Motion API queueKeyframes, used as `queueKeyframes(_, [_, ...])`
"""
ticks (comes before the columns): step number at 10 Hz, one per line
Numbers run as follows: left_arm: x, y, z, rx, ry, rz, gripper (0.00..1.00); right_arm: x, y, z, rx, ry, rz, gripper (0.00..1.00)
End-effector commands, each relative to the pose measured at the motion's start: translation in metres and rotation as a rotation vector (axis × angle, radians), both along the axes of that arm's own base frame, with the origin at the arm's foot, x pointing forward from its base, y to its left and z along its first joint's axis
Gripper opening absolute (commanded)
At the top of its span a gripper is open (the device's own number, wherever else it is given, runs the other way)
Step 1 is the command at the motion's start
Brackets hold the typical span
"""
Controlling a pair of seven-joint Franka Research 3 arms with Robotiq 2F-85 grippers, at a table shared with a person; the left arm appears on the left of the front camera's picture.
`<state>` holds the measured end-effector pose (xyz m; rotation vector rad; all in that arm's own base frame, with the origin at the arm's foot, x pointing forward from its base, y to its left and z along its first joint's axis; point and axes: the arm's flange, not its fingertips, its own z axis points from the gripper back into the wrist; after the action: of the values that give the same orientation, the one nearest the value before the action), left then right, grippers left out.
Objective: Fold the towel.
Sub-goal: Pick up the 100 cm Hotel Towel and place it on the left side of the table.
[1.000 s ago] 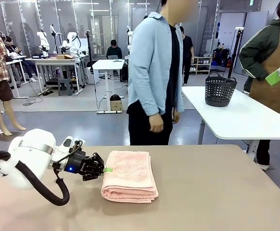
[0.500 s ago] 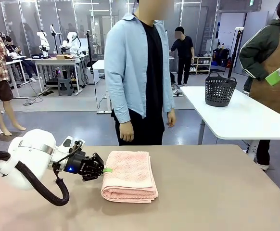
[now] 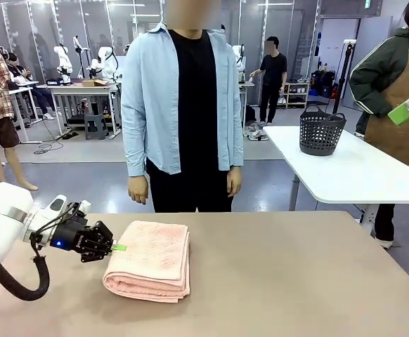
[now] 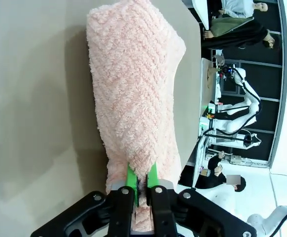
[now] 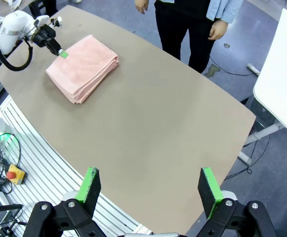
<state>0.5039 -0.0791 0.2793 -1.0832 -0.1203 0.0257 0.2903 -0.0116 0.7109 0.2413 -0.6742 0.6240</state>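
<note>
1. My left gripper is pinched nearly shut on the left edge of the towel, green pads biting the terry.
2. The towel lies folded in a thick stack on the table, on my side of the person standing at the far edge.
3. My right gripper hangs high above the table, well clear of the towel, jaws spread wide, holding nothing.
4. Folding looks all but finished; I reckon I'm just positioning the stack.
5. Next: let go cleanly, draw back without dragging layers.
</note>
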Motion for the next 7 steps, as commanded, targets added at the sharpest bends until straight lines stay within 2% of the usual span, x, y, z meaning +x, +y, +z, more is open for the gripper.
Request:
queueKeyframes(1, [-0.007,0.030,0.009,-0.035,-0.017,0.014,0.09,0.001,0.000,0.000,-0.006,0.009,-0.010,1.00])
queueKeyframes(2, [-0.029,0.131,0.023,-0.001,-0.040,-0.020,0.09,0.001,0.000,0.000,-0.006,0.009,-0.010,1.00])
queueKeyframes(4, [-0.033,0.147,0.026,0.001,-0.045,-0.025,0.09,0.001,0.000,0.000,-0.006,0.009,-0.010,1.00])
queueKeyframes(6, [-0.041,0.204,0.029,0.004,-0.058,0.025,0.09,0.001,0.000,0.000,-0.006,0.009,-0.010,1.00])
queueKeyframes(7, [-0.045,0.224,0.029,0.014,-0.053,0.014,0.09,0.001,0.000,0.000,-0.006,0.009,-0.010,1.00])
